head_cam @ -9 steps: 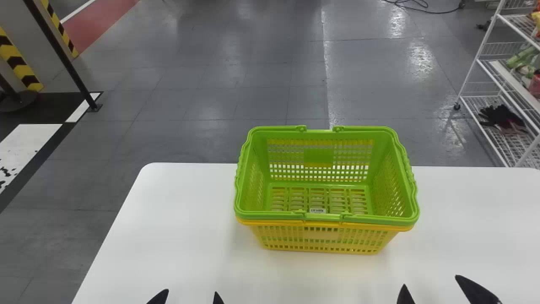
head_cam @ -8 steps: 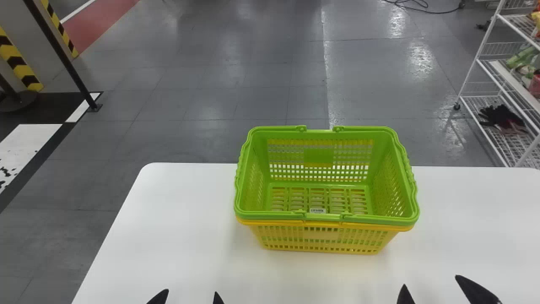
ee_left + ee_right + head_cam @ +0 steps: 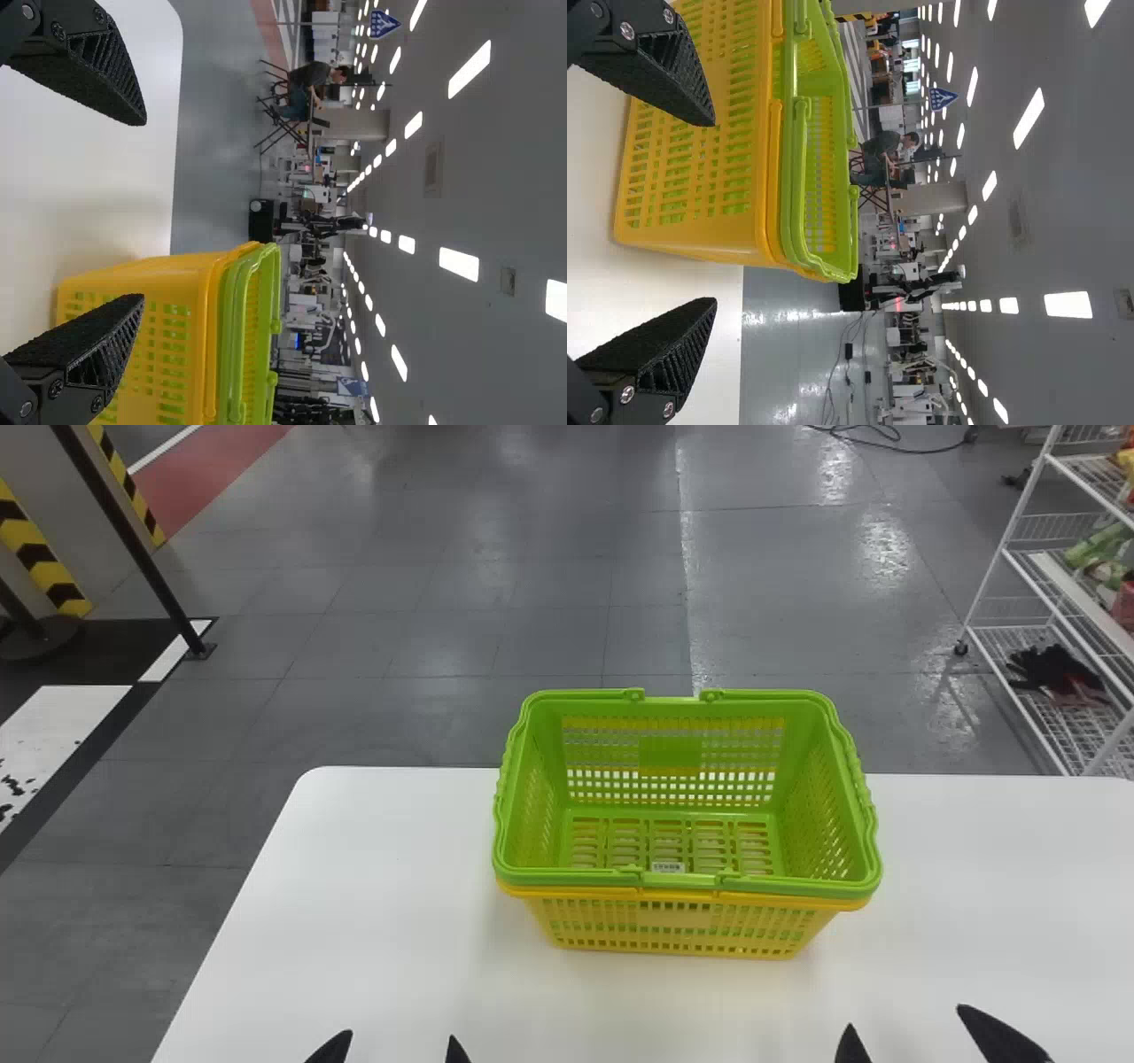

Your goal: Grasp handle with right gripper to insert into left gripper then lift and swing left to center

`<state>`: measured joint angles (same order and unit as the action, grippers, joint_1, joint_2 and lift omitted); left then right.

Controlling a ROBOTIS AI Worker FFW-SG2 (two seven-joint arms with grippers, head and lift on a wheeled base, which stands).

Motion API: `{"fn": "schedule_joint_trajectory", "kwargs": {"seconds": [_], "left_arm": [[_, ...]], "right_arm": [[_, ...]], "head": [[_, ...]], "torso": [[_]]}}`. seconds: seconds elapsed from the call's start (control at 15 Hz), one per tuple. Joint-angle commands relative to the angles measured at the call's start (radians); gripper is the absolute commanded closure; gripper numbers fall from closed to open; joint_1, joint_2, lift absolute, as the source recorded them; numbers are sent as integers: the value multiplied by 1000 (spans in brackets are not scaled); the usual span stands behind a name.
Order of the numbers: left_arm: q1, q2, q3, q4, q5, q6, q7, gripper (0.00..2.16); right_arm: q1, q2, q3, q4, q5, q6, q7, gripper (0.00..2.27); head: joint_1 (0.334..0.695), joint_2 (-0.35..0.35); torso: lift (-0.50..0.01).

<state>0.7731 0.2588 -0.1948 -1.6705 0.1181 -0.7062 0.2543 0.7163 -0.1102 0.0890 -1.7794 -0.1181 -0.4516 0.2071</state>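
A bright green plastic basket with slotted walls sits upright, nested in a yellow plastic basket of the same kind, on a white, flat tabletop. Its two slim green handles, and, lie folded down on the rim, their wavy grip parts along the left and right ends. The pair stands right of the head view's middle, close to the table's straight far edge, and the far rim shows against the grey tiled floor beyond.

On the left, a broad stretch of tabletop runs from the baskets to the slanting left edge, which meets the far edge in a rounded corner. To the right, tabletop continues to the side of the head view. A narrower strip lies between the baskets and both grippers.

The black two-fingered left gripper is open at the near side, left of the baskets. The black two-fingered right gripper is open too, near the baskets' front right corner and apart from them. Past the far edge, a white wire shelf rack stands on the right and a slim black post on the left.
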Motion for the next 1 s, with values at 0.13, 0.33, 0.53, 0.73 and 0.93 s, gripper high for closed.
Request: {"fn": "schedule_joint_trajectory", "kwargs": {"seconds": [0.13, 0.33, 0.53, 0.73, 0.93], "left_arm": [[-5, -3, 8, -15, 11, -6, 5, 60], [-5, 5, 34, -77, 9, 18, 9, 76], [-5, 33, 63, -173, 25, 126, 3, 103], [-25, 62, 92, -275, 43, 291, -9, 103], [-58, 86, 144, -367, 95, 500, -63, 120]], "right_arm": [[0, 0, 0, 1, 0, 0, 0, 83], [0, 0, -2, 3, 0, 3, 0, 83], [0, 0, 0, 5, 2, 3, 0, 83], [0, 0, 2, 5, 2, 3, 0, 83], [2, 0, 3, 5, 2, 3, 0, 83]], "head": [[695, 136], [695, 146], [695, 157], [695, 163], [695, 165]], "torso": [[-93], [-93], [-93], [-93], [-93]]}}
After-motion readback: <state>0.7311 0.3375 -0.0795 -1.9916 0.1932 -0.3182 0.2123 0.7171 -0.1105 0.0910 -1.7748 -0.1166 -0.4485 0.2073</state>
